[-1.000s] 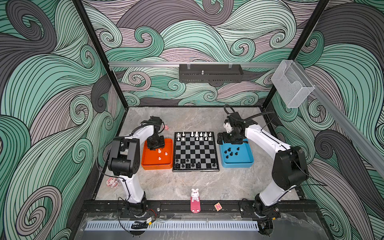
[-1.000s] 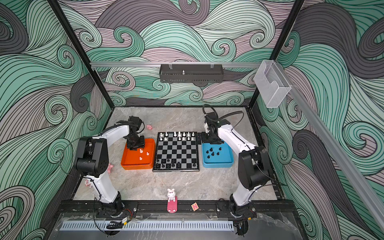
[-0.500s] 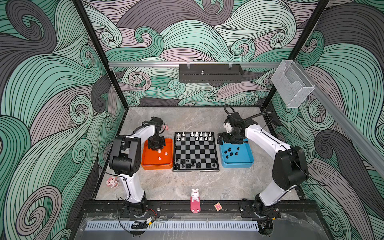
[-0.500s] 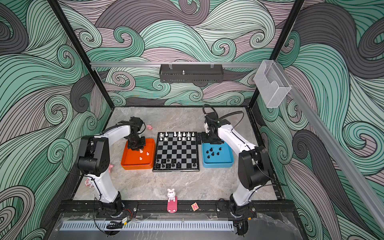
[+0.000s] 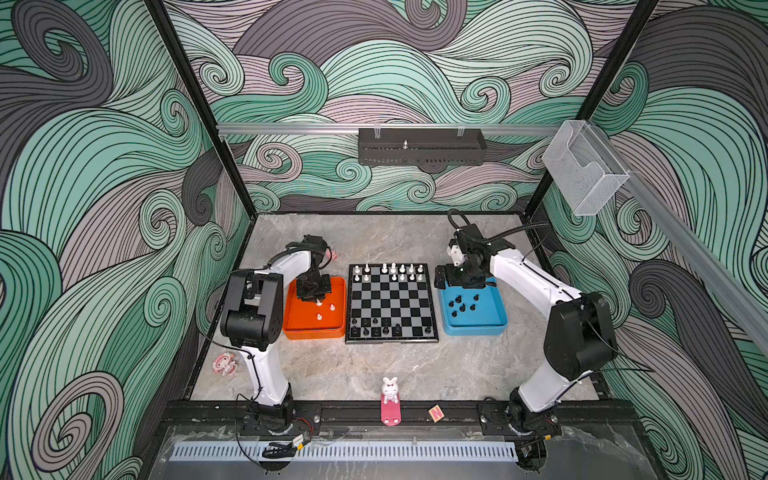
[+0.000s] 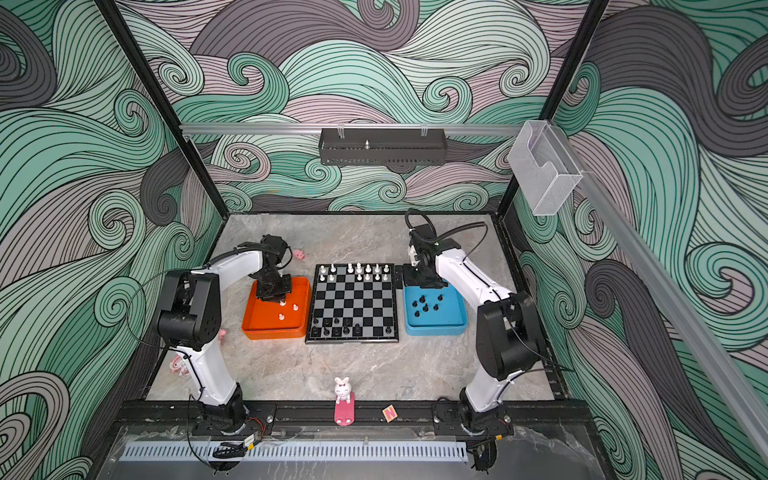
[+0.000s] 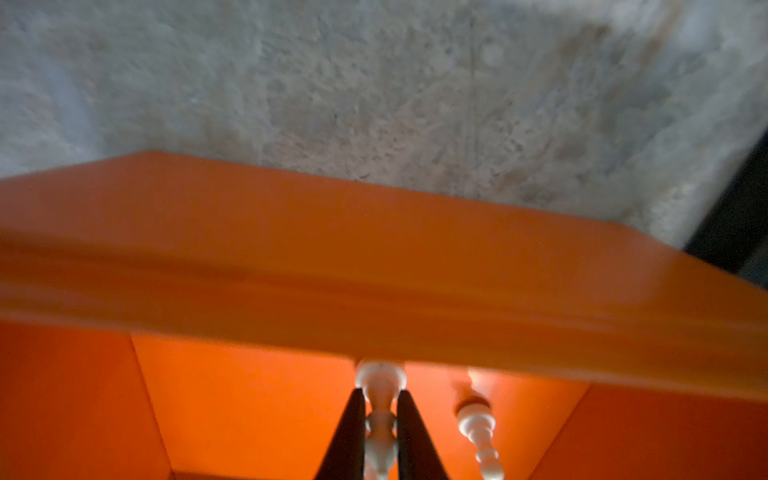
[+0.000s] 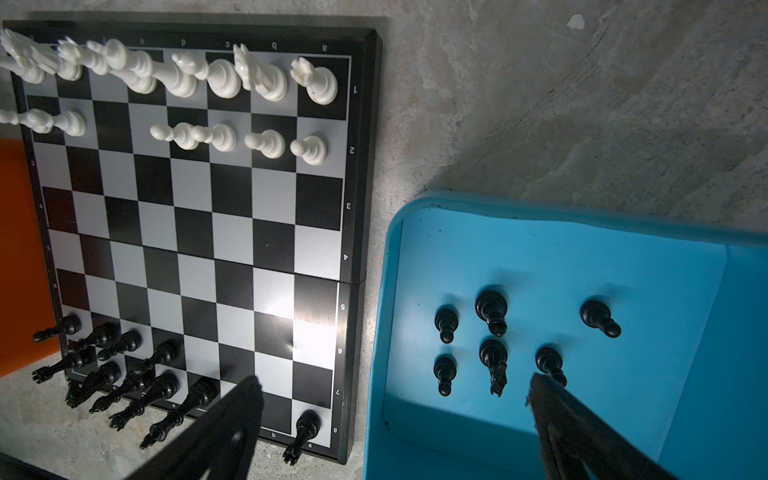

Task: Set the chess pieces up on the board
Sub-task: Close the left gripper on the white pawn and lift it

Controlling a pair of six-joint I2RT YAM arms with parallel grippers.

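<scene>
The board [image 5: 390, 340] [image 6: 352, 340] lies in the middle, with white chess pieces [image 5: 392, 270] [image 8: 224, 83] on its two far rows and black ones [image 5: 376, 328] [image 8: 124, 374] along the near rows. My left gripper [image 5: 318, 297] [image 7: 381, 395] is down in the orange tray [image 5: 309, 328] [image 7: 374, 270], shut on a white piece [image 7: 380, 376]. A second white piece [image 7: 473, 415] stands close beside it. My right gripper [image 5: 463, 284] [image 8: 395, 380] hangs open over the blue tray's [image 5: 473, 330] [image 8: 415, 199] far corner beside the board. Several black pieces [image 5: 463, 305] [image 8: 492, 311] stand in that tray.
A white bunny figure [image 5: 390, 390] on a pink stand and a small lettered block [image 5: 435, 412] sit at the front rail. One pink figurine [image 5: 224, 363] lies at the left edge, another [image 5: 331, 253] behind the orange tray. Two loose white pieces [image 5: 331, 307] remain in the orange tray.
My left gripper's jaws have closed onto a white piece in the orange tray. The right arm has not moved.
</scene>
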